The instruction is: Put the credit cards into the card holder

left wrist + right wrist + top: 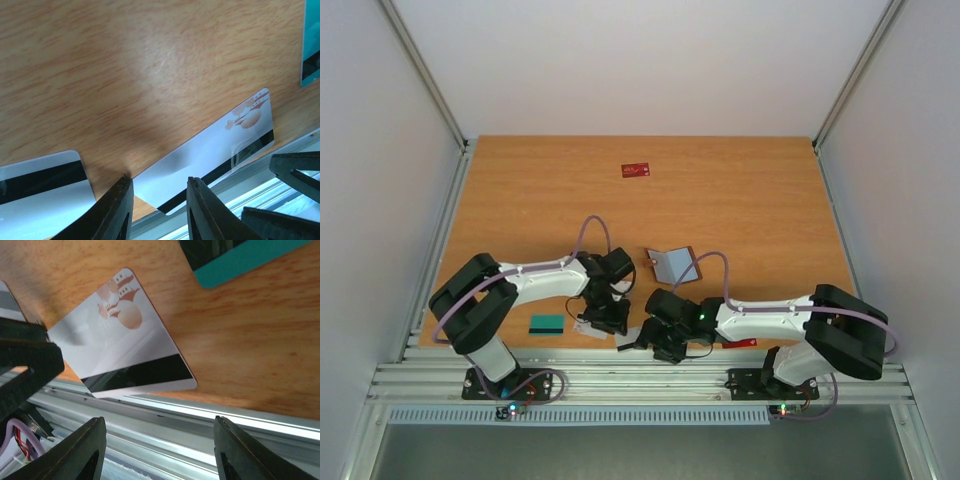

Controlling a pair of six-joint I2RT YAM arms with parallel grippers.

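A white credit card with a black stripe (215, 150) lies at the table's near edge, one corner over the rail; it also shows in the right wrist view (120, 340). My left gripper (157, 200) is open, its fingers astride that card's corner. A second white striped card (40, 190) lies beside it. A teal card (547, 324) lies to the left. My right gripper (160, 440) is open wide and empty over the rail, close to the left gripper (605, 318). The brown card holder (675, 264) lies open mid-table. One red card (636, 170) lies far back, another (738, 343) by the right arm.
The aluminium rail (200, 415) runs along the table's near edge, right under both grippers. The right gripper's fingers (295, 170) show in the left wrist view. White walls enclose the table on three sides.
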